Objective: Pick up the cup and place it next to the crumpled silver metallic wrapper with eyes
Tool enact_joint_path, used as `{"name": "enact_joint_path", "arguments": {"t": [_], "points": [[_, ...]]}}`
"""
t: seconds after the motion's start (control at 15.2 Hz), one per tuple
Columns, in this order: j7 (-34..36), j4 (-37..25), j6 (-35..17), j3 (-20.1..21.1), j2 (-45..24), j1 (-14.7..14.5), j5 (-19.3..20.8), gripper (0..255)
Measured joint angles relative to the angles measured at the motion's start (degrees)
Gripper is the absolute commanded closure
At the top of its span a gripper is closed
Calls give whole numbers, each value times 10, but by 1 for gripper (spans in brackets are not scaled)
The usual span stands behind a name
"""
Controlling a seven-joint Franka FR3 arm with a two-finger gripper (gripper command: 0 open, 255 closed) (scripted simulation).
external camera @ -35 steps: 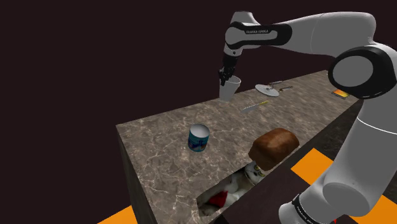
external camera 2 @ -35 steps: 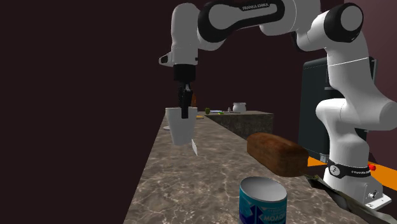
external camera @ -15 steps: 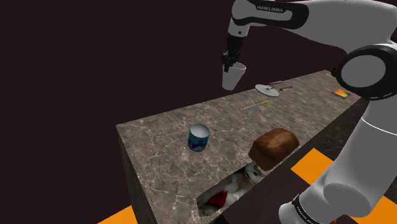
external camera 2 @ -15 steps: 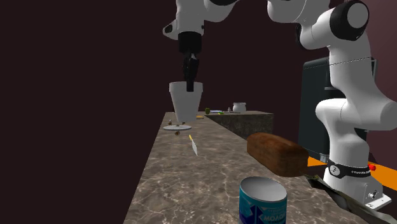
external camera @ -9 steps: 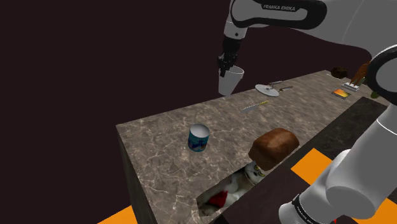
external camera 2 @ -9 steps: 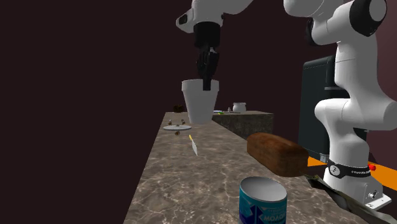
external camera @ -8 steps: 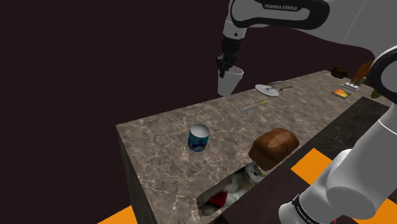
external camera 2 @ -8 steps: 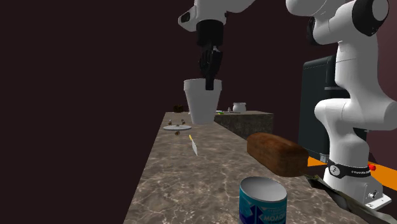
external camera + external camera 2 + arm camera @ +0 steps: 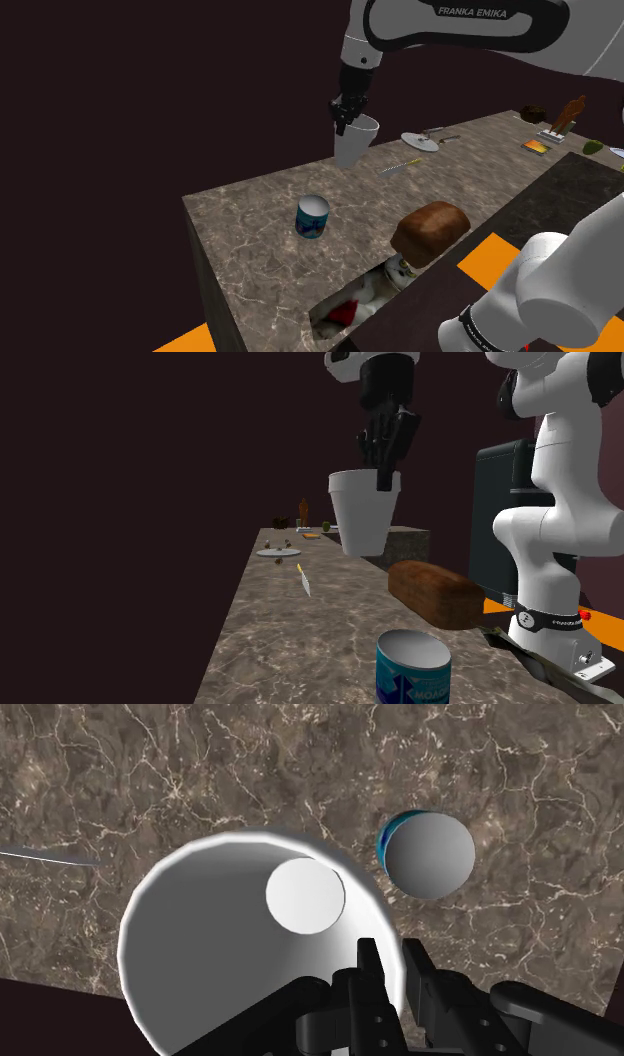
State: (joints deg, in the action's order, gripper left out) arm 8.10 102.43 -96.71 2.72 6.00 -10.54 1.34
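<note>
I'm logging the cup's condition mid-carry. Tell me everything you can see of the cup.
The cup is plain white and smooth, a tapered shape with a wide open rim narrowing to a small flat base. The wrist view shows it is empty inside. It hangs upright in the air above the brown marbled countertop, touching no surface. Only the gripper touches it, pinching its wall at the rim with one finger inside and one outside.

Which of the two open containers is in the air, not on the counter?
The white tapered cup, pinched at its rim by the black claw; the blue-labelled can stands on the brown marbled counter.
</note>
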Motion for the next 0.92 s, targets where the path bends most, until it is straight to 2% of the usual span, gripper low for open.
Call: {"name": "enact_joint_path", "arguments": {"t": [0.4,0.92], "points": [[75,42,2,43,42,-34,-9,255],[185,56,0,110,53,-81,-24,255]]}}
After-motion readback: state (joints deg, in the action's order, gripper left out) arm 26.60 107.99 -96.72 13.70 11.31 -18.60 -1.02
